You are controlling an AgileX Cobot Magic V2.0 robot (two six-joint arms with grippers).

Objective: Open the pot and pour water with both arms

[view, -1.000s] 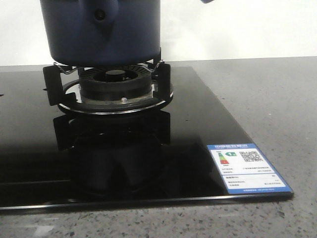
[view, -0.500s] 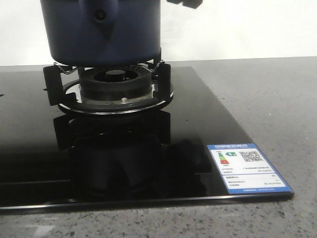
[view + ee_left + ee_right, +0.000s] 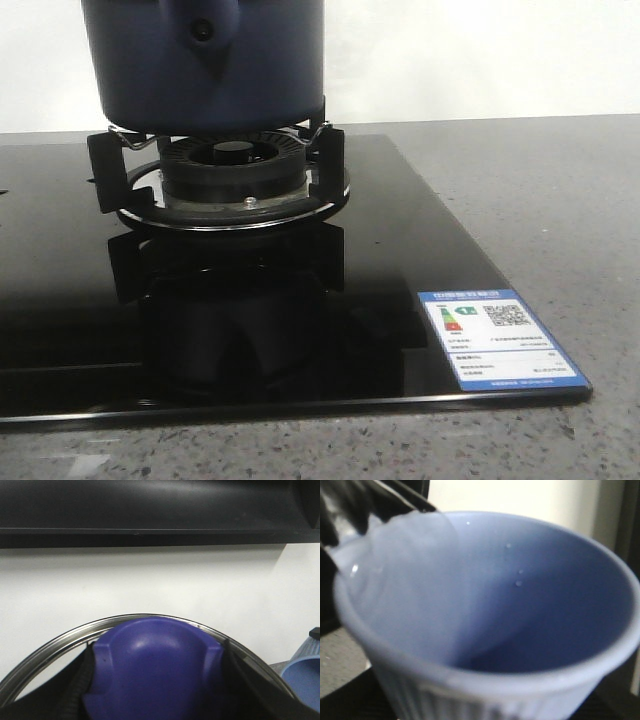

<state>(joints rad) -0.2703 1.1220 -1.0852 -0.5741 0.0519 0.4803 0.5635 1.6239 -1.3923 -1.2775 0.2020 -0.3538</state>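
Observation:
The dark navy pot [image 3: 200,75] stands on the gas burner [image 3: 232,165], its handle stub [image 3: 203,30] facing me; its top is cut off by the frame. No arm shows in the front view. In the left wrist view my left gripper [image 3: 157,685] is shut on the lid's blue-purple knob [image 3: 157,660], a dark finger [image 3: 75,690] on each side, with the lid's metal rim [image 3: 55,647] behind it. In the right wrist view the pale blue ribbed cup [image 3: 485,595] fills the frame, tilted, with a few droplets inside. My right gripper's fingers are partly hidden behind it.
The burner sits on a black glass cooktop [image 3: 400,250] with a blue energy label [image 3: 510,340] at its front right corner, on a grey speckled counter [image 3: 540,200]. A dark hood [image 3: 150,510] hangs above a white wall. The cup's rim shows beside the lid [image 3: 302,677].
A bit of pale blue, then dark hardware, showed at the top of the front view right of the pot; it has moved out of view. The pot has not moved.

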